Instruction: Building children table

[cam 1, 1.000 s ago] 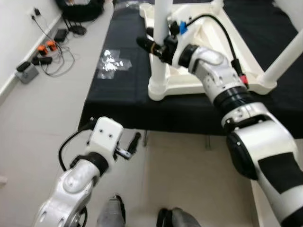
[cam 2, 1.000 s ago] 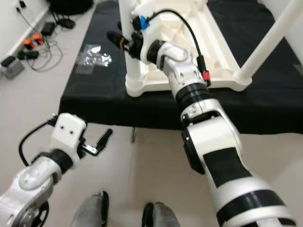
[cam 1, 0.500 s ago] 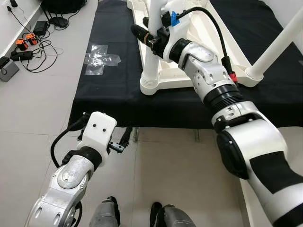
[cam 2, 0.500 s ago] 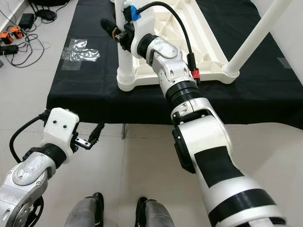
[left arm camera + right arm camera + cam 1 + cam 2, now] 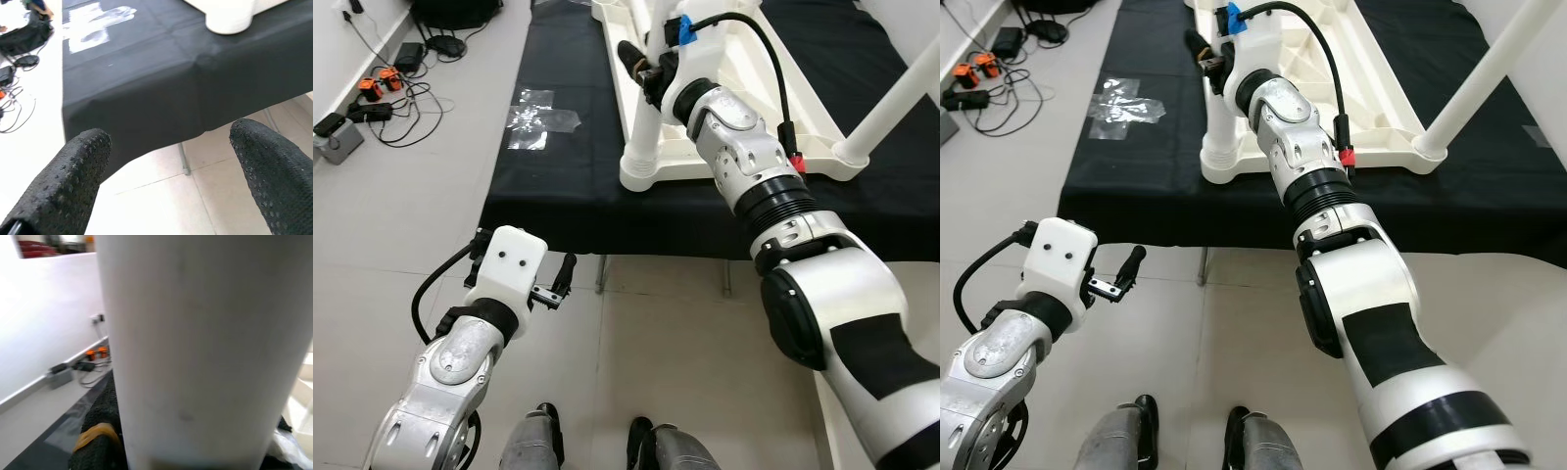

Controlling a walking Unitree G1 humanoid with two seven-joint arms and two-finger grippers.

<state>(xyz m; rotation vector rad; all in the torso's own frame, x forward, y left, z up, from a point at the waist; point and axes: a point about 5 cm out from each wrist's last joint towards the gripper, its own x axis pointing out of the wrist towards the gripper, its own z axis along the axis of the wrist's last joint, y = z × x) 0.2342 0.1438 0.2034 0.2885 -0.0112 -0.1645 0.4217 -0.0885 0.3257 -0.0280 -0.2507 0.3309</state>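
A white children's table point(image 5: 822, 108) lies upside down on a black-covered platform point(image 5: 558, 166). Its near-left leg point(image 5: 641, 147) stands upright, and my right gripper point(image 5: 641, 64) is shut on that leg well above its base. In the right wrist view the white leg point(image 5: 195, 357) is pressed close against a black finger point(image 5: 98, 440). Another leg point(image 5: 891, 103) slants up at the right. My left gripper point(image 5: 558, 279) hangs open and empty below the platform's front edge. The left wrist view has the fingers point(image 5: 73, 176) spread, facing the black cloth point(image 5: 146, 73) and the leg's base point(image 5: 230, 17).
Clear tape is stuck on the cloth left of the table. Cables and power adapters point(image 5: 372, 88) lie on the tiled floor by the left wall. My feet point(image 5: 538, 446) stand on the tiles in front of the platform.
The whole picture has shifted as the camera moved. My right gripper stays shut on the same leg. The left gripper still hangs open before the platform edge.
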